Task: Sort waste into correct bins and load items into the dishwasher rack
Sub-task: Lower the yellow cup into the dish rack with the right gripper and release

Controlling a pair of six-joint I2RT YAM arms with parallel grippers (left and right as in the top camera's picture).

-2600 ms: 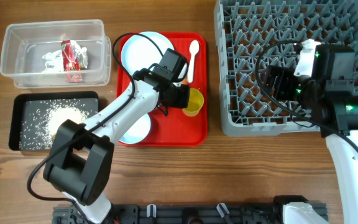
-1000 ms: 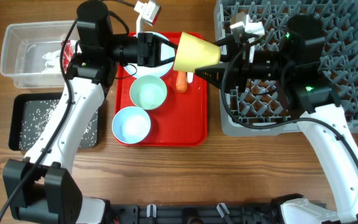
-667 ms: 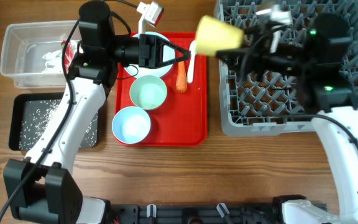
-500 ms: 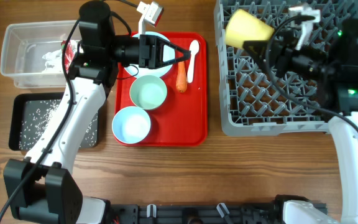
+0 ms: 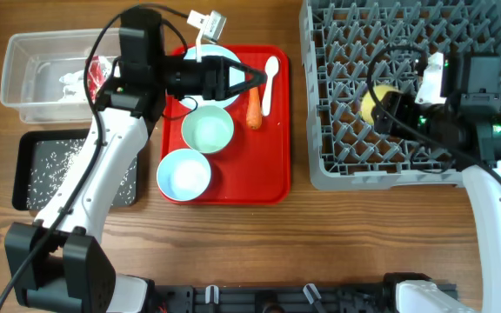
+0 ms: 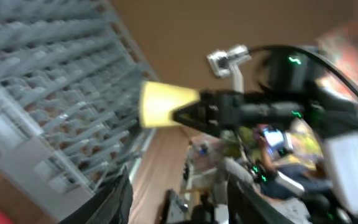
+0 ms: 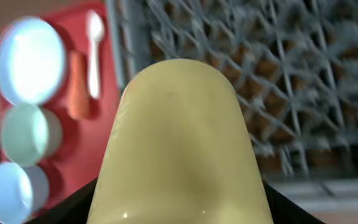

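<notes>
Releasing the small yellow plastic cup (image 5: 372,103) from the right gripper (image 5: 383,108) into the large grey plastic grid rack (image 5: 337,169), mouth-down between its pegs (image 5: 355,52), with the left gripper (image 5: 249,80) part-open and empty above the red flat tray (image 5: 272,169).

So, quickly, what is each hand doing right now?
Left hand: open, holding nothing.
Right hand: opening to release the yellow cup.

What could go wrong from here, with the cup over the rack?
The yellow cup, being released by the right claw, looks tilted above the dishwasher rack; released so, it may topple between pegs. The left claw hangs open near the carrot and white spoon; reaching down could knock the spoon.
</notes>
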